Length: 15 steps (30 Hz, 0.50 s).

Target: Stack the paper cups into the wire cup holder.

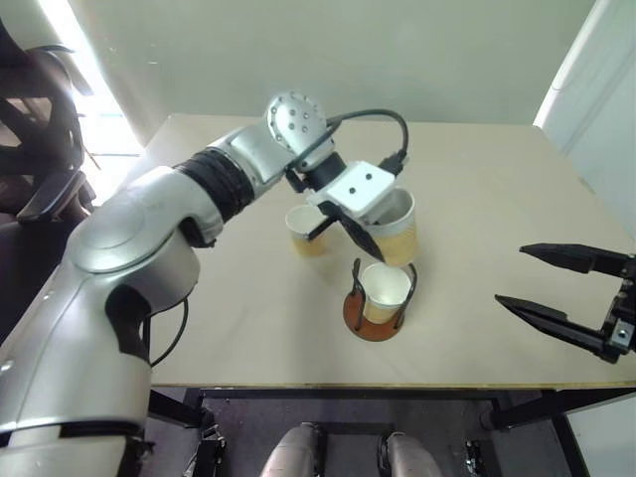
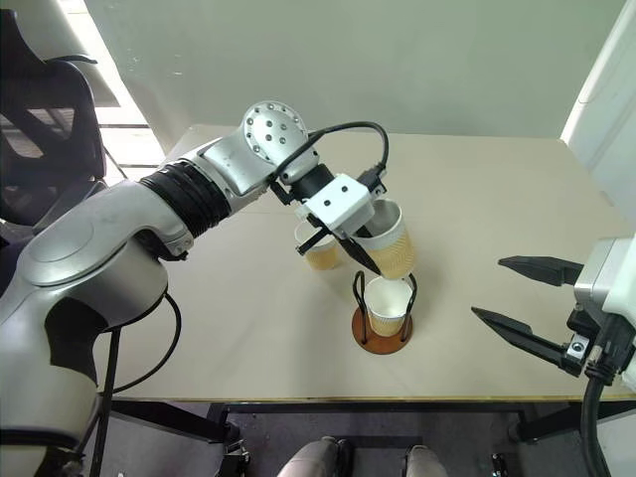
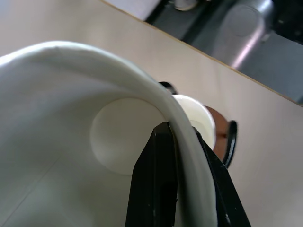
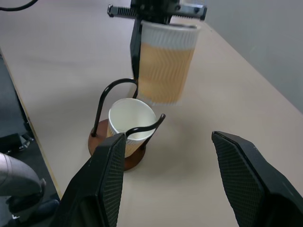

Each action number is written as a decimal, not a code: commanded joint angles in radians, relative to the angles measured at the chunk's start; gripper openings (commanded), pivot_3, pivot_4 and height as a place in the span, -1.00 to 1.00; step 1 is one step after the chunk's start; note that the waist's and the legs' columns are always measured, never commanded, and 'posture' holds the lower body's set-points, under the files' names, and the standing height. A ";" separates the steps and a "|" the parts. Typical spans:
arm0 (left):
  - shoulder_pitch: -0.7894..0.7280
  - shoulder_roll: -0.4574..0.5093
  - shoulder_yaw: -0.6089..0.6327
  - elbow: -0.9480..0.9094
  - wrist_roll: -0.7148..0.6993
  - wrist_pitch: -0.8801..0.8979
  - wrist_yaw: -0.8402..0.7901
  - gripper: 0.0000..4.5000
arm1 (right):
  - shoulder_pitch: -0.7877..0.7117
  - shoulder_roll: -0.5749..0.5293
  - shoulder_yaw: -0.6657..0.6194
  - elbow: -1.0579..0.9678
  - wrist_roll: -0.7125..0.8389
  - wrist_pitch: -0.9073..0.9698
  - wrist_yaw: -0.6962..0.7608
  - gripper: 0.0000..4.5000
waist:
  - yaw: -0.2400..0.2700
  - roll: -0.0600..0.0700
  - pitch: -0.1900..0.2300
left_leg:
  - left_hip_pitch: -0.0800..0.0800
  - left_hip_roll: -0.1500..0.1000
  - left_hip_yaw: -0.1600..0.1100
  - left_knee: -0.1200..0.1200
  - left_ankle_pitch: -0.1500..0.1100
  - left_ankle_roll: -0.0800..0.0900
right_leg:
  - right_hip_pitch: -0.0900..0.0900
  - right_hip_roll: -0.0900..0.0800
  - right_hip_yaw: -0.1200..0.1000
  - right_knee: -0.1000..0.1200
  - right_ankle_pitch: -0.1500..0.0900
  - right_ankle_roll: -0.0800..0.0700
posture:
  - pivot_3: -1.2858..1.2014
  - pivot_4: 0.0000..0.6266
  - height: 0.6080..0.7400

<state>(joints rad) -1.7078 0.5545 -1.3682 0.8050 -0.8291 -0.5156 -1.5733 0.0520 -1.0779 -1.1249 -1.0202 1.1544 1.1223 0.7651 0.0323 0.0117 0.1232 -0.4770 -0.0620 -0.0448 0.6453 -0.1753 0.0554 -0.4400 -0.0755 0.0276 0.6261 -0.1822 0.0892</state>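
The wire cup holder [image 1: 370,323] stands near the table's front edge, with one paper cup [image 1: 386,288] seated between its black loops. My left gripper [image 1: 368,248] is shut on the rim of a second paper cup [image 1: 399,234], one finger inside and one outside. This cup hangs upright just above and behind the holder [image 4: 130,158]. A third paper cup [image 1: 303,234] stands on the table to the left of the held one. My right gripper [image 1: 512,274] hovers open and empty to the right of the holder.
The tan table [image 1: 497,179] has bare surface on its right and far sides. A black office chair [image 1: 40,129] stands off the left side. A white panel [image 1: 596,79] rises at the far right.
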 commanded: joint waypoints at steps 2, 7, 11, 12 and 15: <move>-0.055 0.008 -0.057 -0.001 -0.044 -0.052 -0.041 -0.99 | 0.063 -0.003 -0.097 -0.019 0.096 -0.029 -0.090 0.31 | 0.001 0.000 0.000 | 0.000 0.000 0.000 0.001 -0.001 0.001 | 0.001 0.000 0.000 0.000 0.000 0.000 | 0.03 -0.52 1.00; -0.069 0.005 -0.103 -0.004 -0.065 -0.071 -0.041 -0.99 | 0.128 -0.020 -0.124 -0.023 0.158 -0.072 -0.159 0.31 | 0.002 0.000 0.000 | 0.000 -0.001 0.000 0.002 -0.002 0.001 | 0.002 0.000 0.000 0.000 -0.002 0.002 | 0.03 -0.52 1.00; -0.071 0.002 -0.124 -0.025 -0.087 -0.074 -0.041 -0.99 | 0.177 -0.024 -0.133 -0.025 0.166 -0.104 -0.189 0.31 | 0.003 0.000 0.000 | 0.000 -0.001 0.000 0.002 -0.002 0.001 | 0.003 0.000 0.000 0.000 -0.002 0.002 | 0.03 -0.52 1.00; -0.071 0.001 -0.129 -0.028 -0.089 -0.075 -0.041 -0.99 | 0.186 -0.026 -0.134 -0.026 0.171 -0.112 -0.197 0.31 | 0.003 0.000 0.000 | 0.000 -0.001 0.000 0.002 -0.002 0.001 | 0.003 0.000 0.000 0.000 -0.002 0.002 | 0.03 -0.52 1.00; -0.075 0.003 -0.145 -0.037 -0.096 -0.081 -0.041 -0.99 | 0.211 -0.034 -0.139 -0.027 0.181 -0.133 -0.215 0.31 | 0.004 0.000 0.000 | 0.000 -0.001 0.000 0.002 -0.002 0.001 | 0.003 0.000 0.000 0.000 -0.002 0.002 | 0.03 -0.52 1.00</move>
<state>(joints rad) -1.7456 0.5544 -1.5160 0.7787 -0.9037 -0.5800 -1.5735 0.2619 -1.1032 -1.2251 -1.0463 1.3239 1.0162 0.5675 0.0361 0.0116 0.1232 -0.4768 -0.0633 -0.0448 0.6477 -0.1771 0.0569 -0.4368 -0.0758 0.0277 0.6258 -0.1841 0.0908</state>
